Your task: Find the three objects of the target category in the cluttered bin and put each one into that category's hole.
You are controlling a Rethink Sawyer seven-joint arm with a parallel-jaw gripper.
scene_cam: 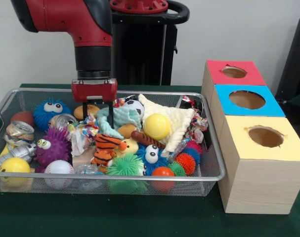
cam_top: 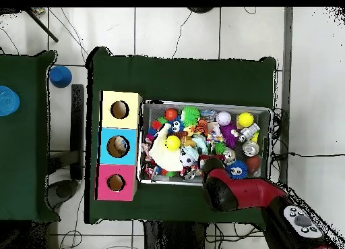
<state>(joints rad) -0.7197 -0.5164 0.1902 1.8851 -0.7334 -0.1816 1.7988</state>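
Note:
The wire-mesh bin (scene_cam: 209,148) is full of toys; it also shows in the overhead view (cam_top: 271,135). My gripper (scene_cam: 98,114) hangs over the bin's back left part, fingers (scene_cam: 111,114) spread and down among the toys, open and holding nothing. In the overhead view the arm (cam_top: 222,185) hides it. One see-through bluish bag (scene_cam: 88,170) lies at the bin's front, between a baseball and a green spiky ball; it also shows in the overhead view (cam_top: 207,115). Another clear bluish piece (scene_cam: 177,148) shows beside the red spiky ball. The blue-faced box's hole (scene_cam: 246,99) is the middle one (cam_top: 118,146).
A red-faced box (scene_cam: 234,72) and a yellow-faced box (scene_cam: 265,137) flank the blue one, right of the bin. Dented cans (scene_cam: 19,131), fuzzy balls, a yellow ball (scene_cam: 156,126), a tiger toy (scene_cam: 106,145) and rope toys (scene_cam: 196,123) crowd the bin.

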